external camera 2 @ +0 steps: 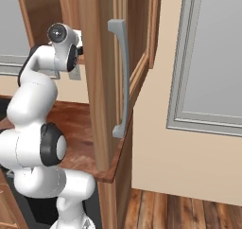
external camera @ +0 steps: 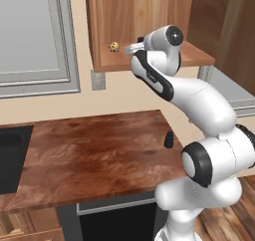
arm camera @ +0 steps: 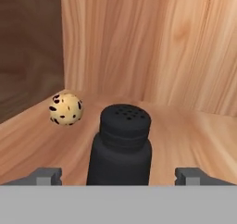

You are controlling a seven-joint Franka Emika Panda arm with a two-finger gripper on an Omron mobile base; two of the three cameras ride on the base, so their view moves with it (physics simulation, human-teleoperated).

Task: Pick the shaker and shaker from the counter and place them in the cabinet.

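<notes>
A black shaker (arm camera: 119, 146) stands upright on the wooden shelf of the cabinet (arm camera: 185, 130), right in front of the hand camera. My gripper (arm camera: 119, 174) is open, its two fingertips (arm camera: 46, 174) set wide on either side of the shaker and clear of it. In the left base view my hand reaches into the open cabinet (external camera: 149, 61) at shelf height. The other shaker (external camera: 169, 139) stands on the brown counter (external camera: 89, 155) near its right end, below the cabinet.
A tan speckled ball (arm camera: 66, 109) lies on the shelf just left of the shaker, also visible as the ball (external camera: 114, 47). The open cabinet door (external camera 2: 99, 81) with a grey handle (external camera 2: 120, 76) stands to the arm's right. A dark sink (external camera: 10, 155) is at the counter's left.
</notes>
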